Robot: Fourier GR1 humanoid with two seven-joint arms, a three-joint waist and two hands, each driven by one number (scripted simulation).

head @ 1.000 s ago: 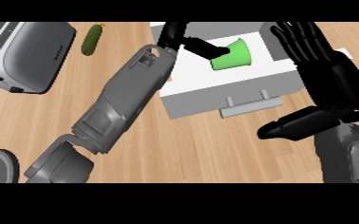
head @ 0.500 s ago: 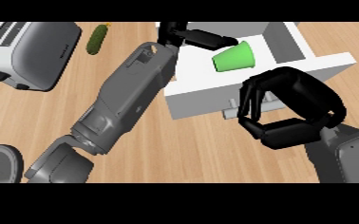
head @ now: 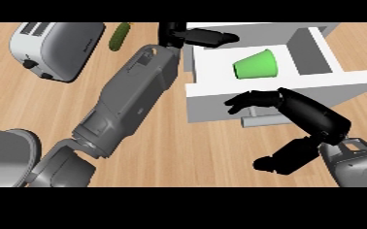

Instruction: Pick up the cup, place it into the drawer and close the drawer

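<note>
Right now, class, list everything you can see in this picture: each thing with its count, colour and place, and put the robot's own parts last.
toaster: one, silver, top left of the counter
cucumber: one, green, just right of the toaster
drawer: one, white and grey, open, upper right
cup: one, green, lying on its side inside the drawer
handle: one, grey, on the drawer's front
round metal thing: one, grey, lower left edge, cut off by the view
counter: one, light wood, under everything
left forearm: one, grey, slanting from lower left to top centre
right forearm: one, grey, lower right corner
left hand: one, black, at the drawer's back left corner
right hand: one, black, at the drawer's front
</note>
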